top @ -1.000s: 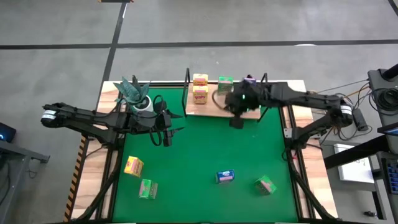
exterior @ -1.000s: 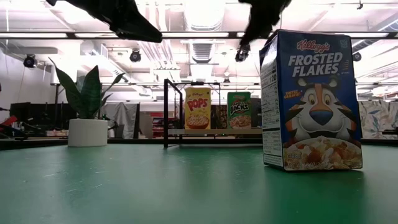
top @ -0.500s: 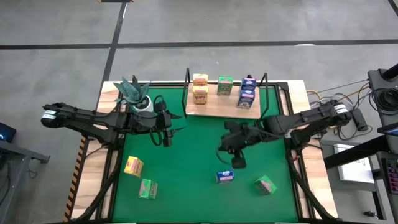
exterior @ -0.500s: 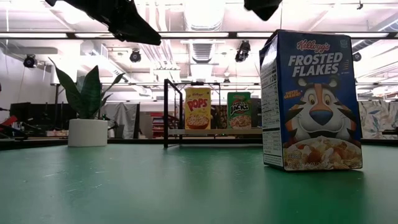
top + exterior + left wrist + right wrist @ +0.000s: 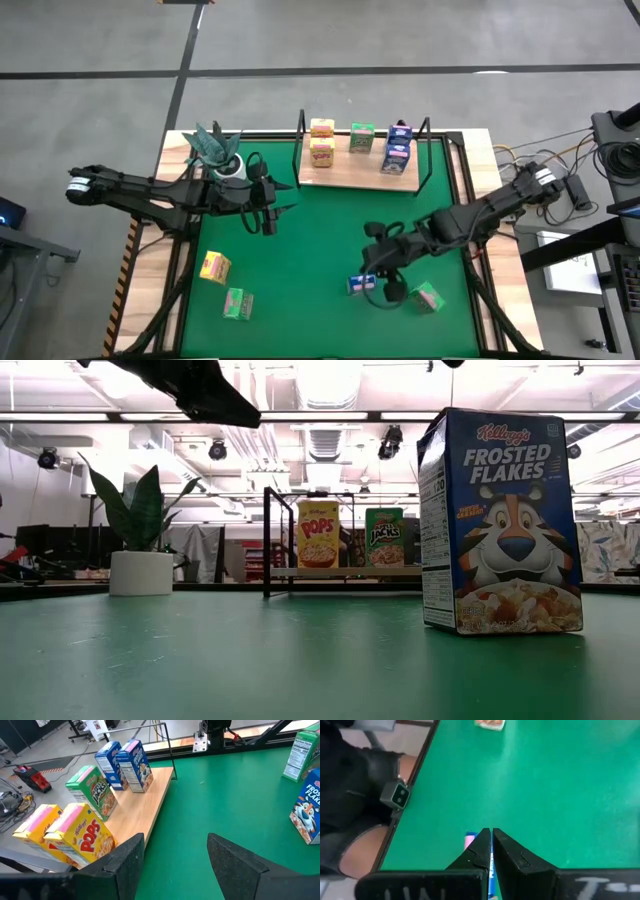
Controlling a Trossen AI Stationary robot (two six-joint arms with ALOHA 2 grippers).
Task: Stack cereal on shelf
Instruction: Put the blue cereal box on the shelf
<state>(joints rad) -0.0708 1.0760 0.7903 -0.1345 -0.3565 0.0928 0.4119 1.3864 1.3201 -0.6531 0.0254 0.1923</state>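
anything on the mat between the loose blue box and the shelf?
Nothing lying there. In the high view the green mat from the blue box up to the shelf is bare; only the right arm's tool hangs over the box end.

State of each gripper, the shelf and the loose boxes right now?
left gripper: jaws open, empty.
right gripper: jaws shut, above blue box.
shelf: five boxes on it.
blue box: upright on mat.
yellow box: on mat.
left green box: on mat.
right green box: on mat.
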